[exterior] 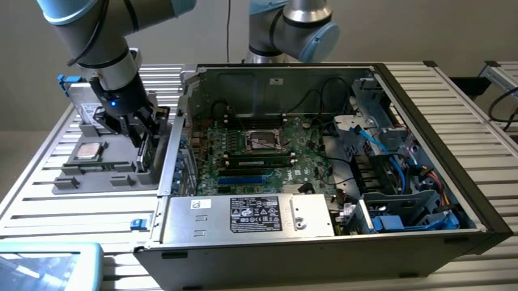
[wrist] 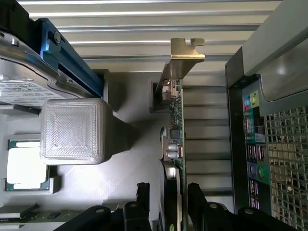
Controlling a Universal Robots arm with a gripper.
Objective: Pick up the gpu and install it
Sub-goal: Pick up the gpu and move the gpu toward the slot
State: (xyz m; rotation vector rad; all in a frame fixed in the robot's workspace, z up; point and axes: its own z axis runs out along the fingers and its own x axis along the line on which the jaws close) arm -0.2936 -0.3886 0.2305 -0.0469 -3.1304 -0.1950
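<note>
The gpu (wrist: 175, 120) stands on its edge in a slot of the grey holder tray (exterior: 105, 176), with its silvery end bracket (wrist: 186, 50) at the far end. In the exterior view the gpu (exterior: 147, 159) is at the tray's side nearest the computer case. My gripper (wrist: 171, 207) is lowered over it, and the black fingers (wrist: 143, 202) straddle the card, one on each side, with small gaps. The gripper (exterior: 137, 130) is open and not closed on the card.
The open computer case (exterior: 453, 182) lies on the exterior view's right, motherboard (exterior: 259, 151) exposed with a blue slot (exterior: 242, 179). The tray also holds a hard drive (wrist: 24, 91), a processor chip (wrist: 24, 166) and a grey block (wrist: 74, 130). The case's rear ports (wrist: 255, 159) are close beside the card.
</note>
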